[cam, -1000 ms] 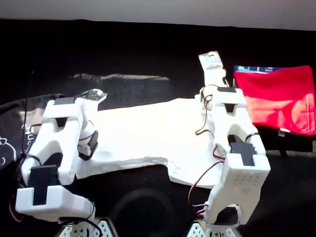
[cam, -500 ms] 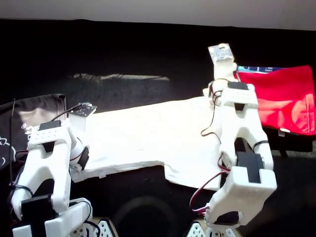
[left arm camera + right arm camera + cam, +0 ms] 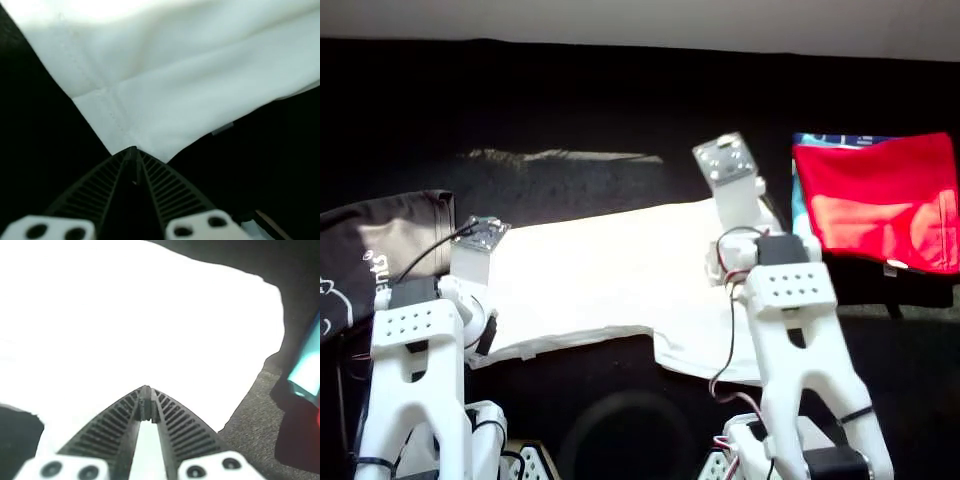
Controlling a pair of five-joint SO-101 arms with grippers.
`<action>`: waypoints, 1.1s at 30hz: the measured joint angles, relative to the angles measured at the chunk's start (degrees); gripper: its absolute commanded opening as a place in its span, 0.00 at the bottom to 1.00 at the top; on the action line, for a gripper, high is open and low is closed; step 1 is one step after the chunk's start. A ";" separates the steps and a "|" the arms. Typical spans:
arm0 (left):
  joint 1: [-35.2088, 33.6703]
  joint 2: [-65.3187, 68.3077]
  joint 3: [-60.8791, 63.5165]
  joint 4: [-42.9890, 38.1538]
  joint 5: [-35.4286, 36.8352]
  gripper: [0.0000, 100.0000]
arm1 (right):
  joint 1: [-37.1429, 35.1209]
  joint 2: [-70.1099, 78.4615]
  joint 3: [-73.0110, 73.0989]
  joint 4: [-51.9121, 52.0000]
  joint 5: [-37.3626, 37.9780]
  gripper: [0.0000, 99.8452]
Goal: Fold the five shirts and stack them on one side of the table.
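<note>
Both left hand (image 3: 131,151) and right hand (image 3: 145,389) pressed together at white shirt (image 3: 610,270); overhead adds red shirt (image 3: 880,200).

A matte black table surface (image 3: 620,110) runs across the whole width of the high view. Beyond the table's far edge lies a plain off-white strip of wall (image 3: 640,18), evenly lit and unmarked. On the table's far half, left of its middle, a thin pale streak of light (image 3: 560,156) stretches long and ragged, roughly parallel to the far edge. At the table's near edge, about midway along it, a faint round ring (image 3: 620,440) shows in the black surface, darker inside than around. In the right wrist view a bare patch of the table looks grainy and grey-speckled; in the left wrist view the table is flat black.
</note>
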State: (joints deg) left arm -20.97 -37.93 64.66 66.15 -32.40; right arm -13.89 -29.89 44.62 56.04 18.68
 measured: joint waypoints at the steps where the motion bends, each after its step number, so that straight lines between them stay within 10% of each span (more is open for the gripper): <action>1: -0.09 -0.09 1.32 -1.49 0.00 0.01 | -1.67 -1.67 2.90 0.00 1.14 0.01; 11: -0.09 -1.49 8.18 -9.85 0.00 0.01 | -8.09 -7.74 18.81 7.21 12.75 0.19; 33: -0.09 -1.58 8.62 -10.11 0.00 0.01 | -12.84 -8.00 23.74 9.41 22.42 0.20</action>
State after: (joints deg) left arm -21.05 -39.52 73.27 56.04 -32.40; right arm -26.73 -37.89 68.35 65.45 41.10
